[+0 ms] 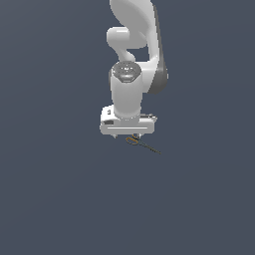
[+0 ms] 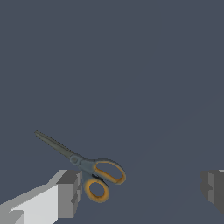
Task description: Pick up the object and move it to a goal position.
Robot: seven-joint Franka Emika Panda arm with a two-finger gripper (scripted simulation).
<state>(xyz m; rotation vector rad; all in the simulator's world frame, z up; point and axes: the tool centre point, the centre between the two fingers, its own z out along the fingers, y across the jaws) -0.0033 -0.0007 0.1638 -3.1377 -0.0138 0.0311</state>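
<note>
Only the wrist view reveals the object as small scissors with dark closed blades and orange handle loops; the exterior view shows just a thin dark sliver near the surface's middle, under the white gripper. The jaws stand spread wide, with one finger beside the loops.
</note>
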